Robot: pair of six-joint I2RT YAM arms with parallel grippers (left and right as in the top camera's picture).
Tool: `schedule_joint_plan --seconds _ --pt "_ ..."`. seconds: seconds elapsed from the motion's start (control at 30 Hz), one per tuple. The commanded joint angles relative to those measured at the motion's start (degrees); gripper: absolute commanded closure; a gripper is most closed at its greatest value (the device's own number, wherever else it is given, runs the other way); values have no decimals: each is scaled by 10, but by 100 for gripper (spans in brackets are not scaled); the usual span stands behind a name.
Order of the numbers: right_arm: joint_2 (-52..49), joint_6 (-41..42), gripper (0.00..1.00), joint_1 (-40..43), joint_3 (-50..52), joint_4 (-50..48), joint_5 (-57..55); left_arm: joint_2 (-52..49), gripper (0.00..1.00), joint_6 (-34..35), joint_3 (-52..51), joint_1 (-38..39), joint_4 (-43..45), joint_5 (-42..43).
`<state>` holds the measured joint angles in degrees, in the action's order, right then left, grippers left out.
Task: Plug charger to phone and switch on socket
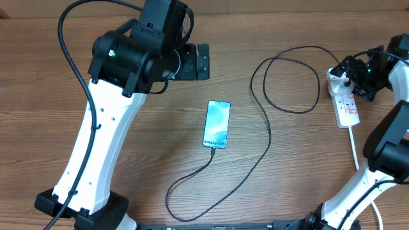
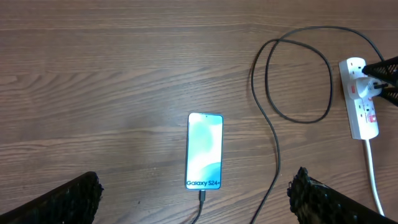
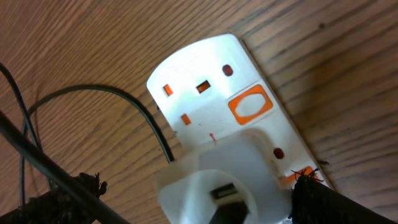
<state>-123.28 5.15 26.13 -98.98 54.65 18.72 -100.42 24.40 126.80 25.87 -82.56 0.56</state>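
The phone (image 1: 216,124) lies face up mid-table, screen lit cyan; it also shows in the left wrist view (image 2: 205,150). The charger's thin black cable (image 1: 268,137) is plugged into the phone's bottom edge (image 2: 202,196). It loops across the table to the socket (image 1: 347,105), a white power strip at the right. My left gripper (image 1: 202,62) is open and empty, high above the phone (image 2: 196,180). My right gripper (image 1: 350,73) is open over the strip's far end. Its fingers (image 3: 196,190) straddle a white adapter (image 3: 217,180) plugged into the strip (image 3: 199,68). The right finger is at an orange switch (image 3: 297,177).
The strip's white lead (image 1: 354,147) runs toward the front right, past my right arm's base. A second orange switch (image 3: 250,104) and an unused outlet (image 3: 202,87) show on the strip. A cable loop (image 1: 291,80) lies left of the strip.
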Motion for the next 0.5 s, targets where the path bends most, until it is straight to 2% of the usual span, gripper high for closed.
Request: schedule_joint_plan --seconds 0.0,0.47 --pt "-10 -7 0 -3 4 -6 -3 -2 0 -6 0 0 0 -10" --pt "-22 -5 0 -3 4 -9 -41 -2 0 -6 0 0 0 -10"
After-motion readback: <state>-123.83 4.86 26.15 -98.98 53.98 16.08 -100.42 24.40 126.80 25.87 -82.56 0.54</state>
